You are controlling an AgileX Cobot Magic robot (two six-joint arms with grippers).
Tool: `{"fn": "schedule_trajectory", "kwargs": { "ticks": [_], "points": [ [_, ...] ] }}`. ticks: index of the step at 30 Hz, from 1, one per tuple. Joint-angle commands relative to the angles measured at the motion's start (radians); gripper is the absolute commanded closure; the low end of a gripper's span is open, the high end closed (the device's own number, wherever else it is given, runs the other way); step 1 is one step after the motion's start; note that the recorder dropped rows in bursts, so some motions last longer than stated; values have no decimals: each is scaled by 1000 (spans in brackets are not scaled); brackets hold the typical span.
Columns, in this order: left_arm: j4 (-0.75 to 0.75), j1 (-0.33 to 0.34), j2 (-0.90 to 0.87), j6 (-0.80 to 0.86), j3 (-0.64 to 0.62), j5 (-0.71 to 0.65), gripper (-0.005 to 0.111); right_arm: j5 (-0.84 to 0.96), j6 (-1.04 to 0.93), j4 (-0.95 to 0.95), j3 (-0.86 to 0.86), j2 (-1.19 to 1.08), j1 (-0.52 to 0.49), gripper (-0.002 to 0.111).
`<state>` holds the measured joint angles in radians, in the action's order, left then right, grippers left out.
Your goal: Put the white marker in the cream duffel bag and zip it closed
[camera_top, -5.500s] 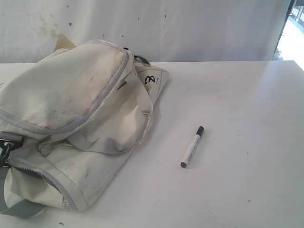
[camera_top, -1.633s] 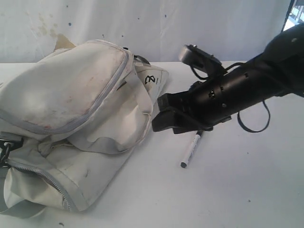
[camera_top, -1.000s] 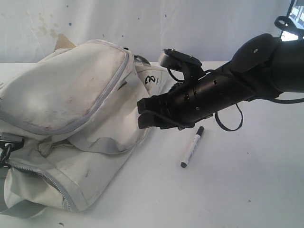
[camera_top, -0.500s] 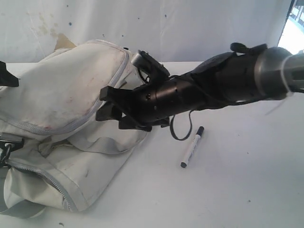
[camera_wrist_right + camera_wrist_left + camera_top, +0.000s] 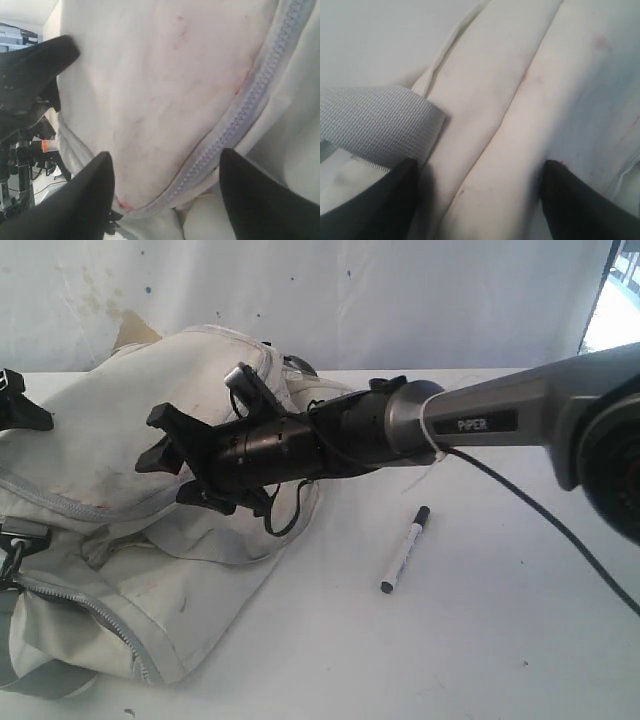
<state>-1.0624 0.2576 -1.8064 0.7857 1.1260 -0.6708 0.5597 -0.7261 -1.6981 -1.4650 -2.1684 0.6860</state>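
Note:
The cream duffel bag [image 5: 130,440] lies slumped on the left of the table, its grey zipper [image 5: 240,115] running along the top panel. On the bare table to the bag's right lies the white marker [image 5: 404,550], black cap pointing away, with nothing touching it. My right gripper [image 5: 165,455] reaches across over the bag's top panel, open [image 5: 165,155], its fingers astride the zipper seam. My left gripper [image 5: 20,412] is at the bag's far left end, open [image 5: 480,162] over folds of cream fabric beside a grey strap [image 5: 370,120].
The right arm's long black and grey body [image 5: 400,430] stretches over the table between bag and marker. The white table [image 5: 520,620] meets a white wall behind. A black clip [image 5: 12,540] sits at the bag's left side.
The right arm has swept left from above the marker onto the bag's top panel. The left gripper has come into view at the bag's left end. The marker has not moved.

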Motion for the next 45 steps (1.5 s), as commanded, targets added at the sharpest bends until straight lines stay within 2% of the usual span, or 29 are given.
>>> {"fn": "schedule_trajectory", "kwargs": {
  "ticks": [1,5,13,15,16,17,18,19,23,26,30,32,38,41,45],
  "points": [
    [-36,-2,1,2,5,-29,44,-34,-9,-17,-28,-54,16,51],
    [-29,-2,1,2,5,-38,56,-63,7,-19,-28,-79,17,51],
    [-29,-2,1,2,5,-81,61,-94,13,-46,-101,-136,23,51],
    [-29,-2,1,0,5,-84,72,-91,13,-46,-137,-153,23,58],
    [-29,-2,1,0,5,-90,82,-62,13,-46,-151,-167,23,70],
    [-29,-2,1,-5,5,-90,88,-48,13,-46,-154,-171,23,77],
    [-29,-2,1,-33,5,-88,100,-10,13,-18,-154,-172,21,95],
    [-34,-2,3,-41,5,-83,107,4,13,12,-154,-172,20,105],
    [-34,-2,3,-145,5,-61,107,164,209,286,-154,-145,-60,108],
    [-45,-2,14,-191,5,-61,107,261,259,391,-154,-113,-135,108],
    [-65,10,90,-214,5,-83,107,297,270,402,-156,-72,-207,108],
    [-28,10,111,-220,3,-106,107,297,286,414,-166,-72,-221,108],
    [-5,21,204,-266,-68,-7,107,314,278,453,-228,-74,-238,108],
    [1,23,245,-266,-112,0,107,302,278,461,-258,-76,-240,108],
    [-27,25,304,-266,-207,53,107,296,244,469,-290,-78,-251,108]
  ]
}}
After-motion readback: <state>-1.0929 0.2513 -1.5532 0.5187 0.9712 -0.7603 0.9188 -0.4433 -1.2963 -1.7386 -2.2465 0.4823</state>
